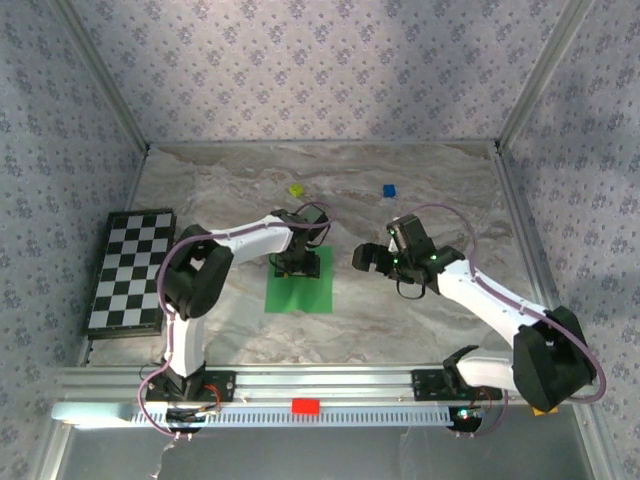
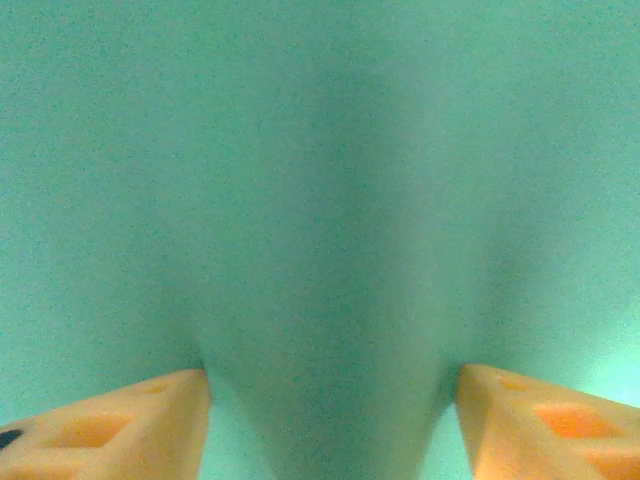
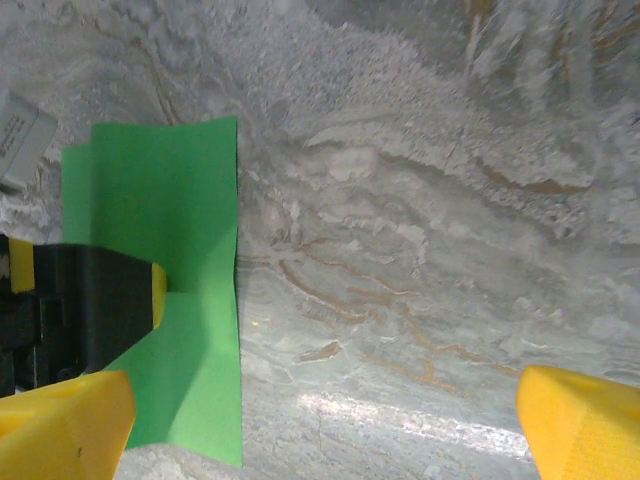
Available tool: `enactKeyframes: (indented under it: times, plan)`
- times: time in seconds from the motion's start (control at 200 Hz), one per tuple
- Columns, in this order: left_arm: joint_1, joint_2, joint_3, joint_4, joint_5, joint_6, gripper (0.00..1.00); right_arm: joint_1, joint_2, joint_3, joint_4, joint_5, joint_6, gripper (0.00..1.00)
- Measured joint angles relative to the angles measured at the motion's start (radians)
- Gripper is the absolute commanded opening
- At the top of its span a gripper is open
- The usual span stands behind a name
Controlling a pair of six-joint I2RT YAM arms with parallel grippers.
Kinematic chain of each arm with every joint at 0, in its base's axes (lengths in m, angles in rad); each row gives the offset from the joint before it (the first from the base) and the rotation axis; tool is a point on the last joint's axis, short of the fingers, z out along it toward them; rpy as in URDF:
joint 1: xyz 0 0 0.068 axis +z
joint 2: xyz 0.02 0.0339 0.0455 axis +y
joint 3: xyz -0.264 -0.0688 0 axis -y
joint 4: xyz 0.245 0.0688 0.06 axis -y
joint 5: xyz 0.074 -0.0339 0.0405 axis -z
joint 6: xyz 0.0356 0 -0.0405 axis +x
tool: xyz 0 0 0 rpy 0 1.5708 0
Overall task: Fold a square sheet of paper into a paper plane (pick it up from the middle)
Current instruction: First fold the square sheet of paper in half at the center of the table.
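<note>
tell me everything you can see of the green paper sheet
The square sheet of paper is thin, plain bright green and unmarked. It lies on the marble-look table, a little left of centre, with its edges roughly square to the table's. The left pincer stands on it near its middle, orange fingers spread apart and pressing on the paper. Between them the sheet looks darker, perhaps bowing slightly upward.

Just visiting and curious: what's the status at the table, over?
Left tool down on the paper, mid-sheet, fingers apart. Right tool open wide, off to the paper's right. Yellow block and blue block well behind it.
</note>
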Motion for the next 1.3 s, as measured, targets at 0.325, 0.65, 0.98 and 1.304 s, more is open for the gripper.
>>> enactKeyframes:
  times: [0.325, 0.65, 0.98, 1.304]
  plan:
    - [-0.006, -0.141, -0.032, 0.071, 0.004, -0.026, 0.49, -0.067, -0.152, -0.075, -0.009, 0.111, 0.082, 1.00]
    - [-0.005, -0.263, -0.108, 0.233, 0.151, -0.079, 0.49, -0.174, -0.352, -0.178, -0.016, 0.179, 0.156, 0.99]
    - [-0.002, -0.278, -0.262, 0.609, 0.439, -0.237, 0.48, -0.234, -0.417, -0.239, 0.103, 0.078, 0.147, 0.99]
    - [0.008, -0.210, -0.383, 0.762, 0.470, -0.311, 0.48, -0.249, -0.106, -0.133, 0.126, -0.249, 0.014, 0.90]
